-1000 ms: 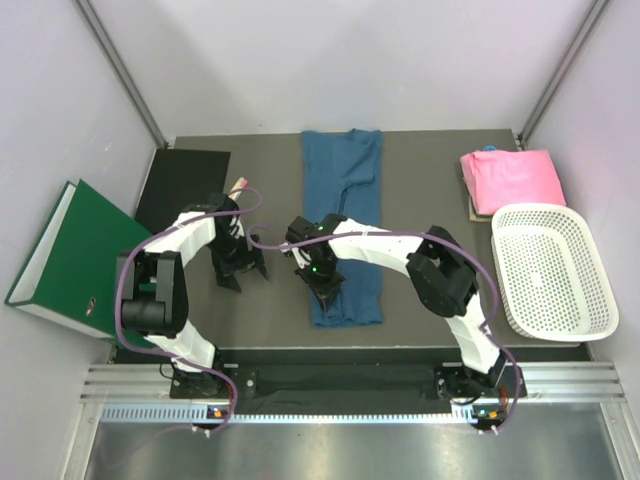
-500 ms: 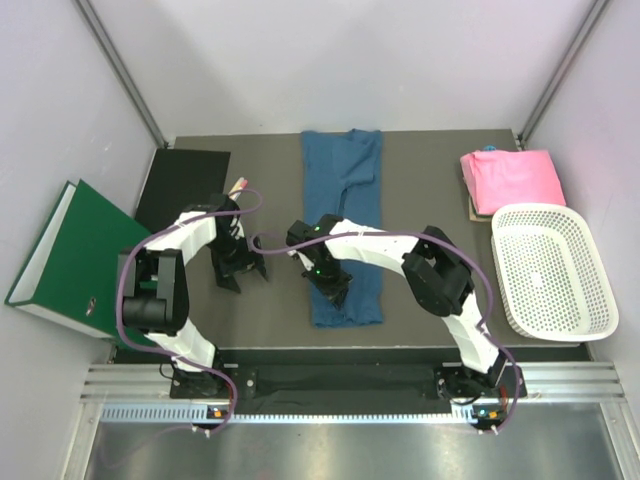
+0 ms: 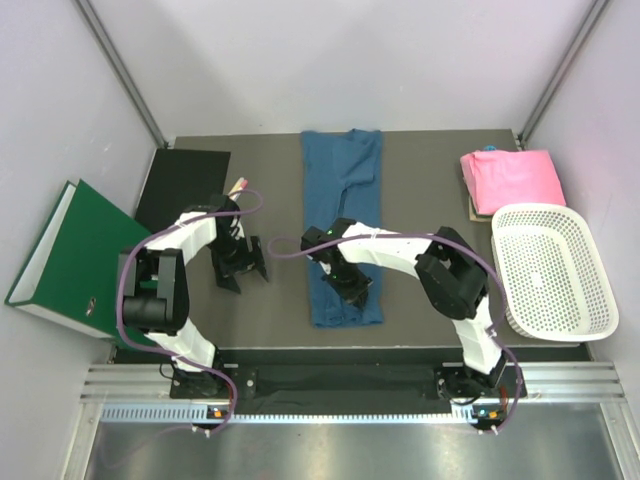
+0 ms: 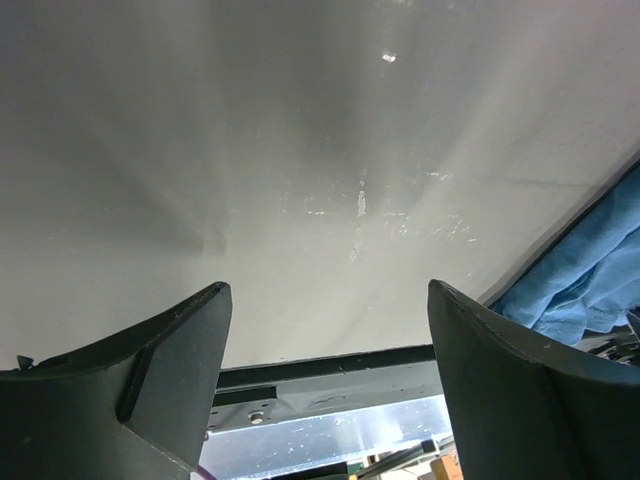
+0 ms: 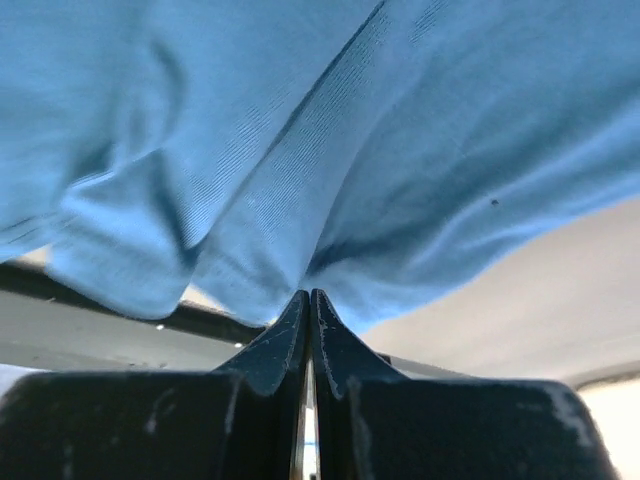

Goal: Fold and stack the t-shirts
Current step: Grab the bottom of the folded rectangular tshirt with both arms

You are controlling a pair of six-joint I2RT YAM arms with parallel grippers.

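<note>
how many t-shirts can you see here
2. The blue t-shirt lies lengthwise in the middle of the table; the pink t-shirt sits folded at the far right, beyond the white basket. None seem hidden.

White arms [image 3: 390, 246], black joints [image 3: 455, 282], purple cables [image 3: 120, 295] (looped), black fingers [image 4: 150, 380]

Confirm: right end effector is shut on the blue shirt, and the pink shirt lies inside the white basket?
Not quite. The pink shirt lies outside the white basket, just beyond its far rim; the top view shows it. The right end effector is indeed shut, but it is just over the blue shirt, not holding it.
</note>
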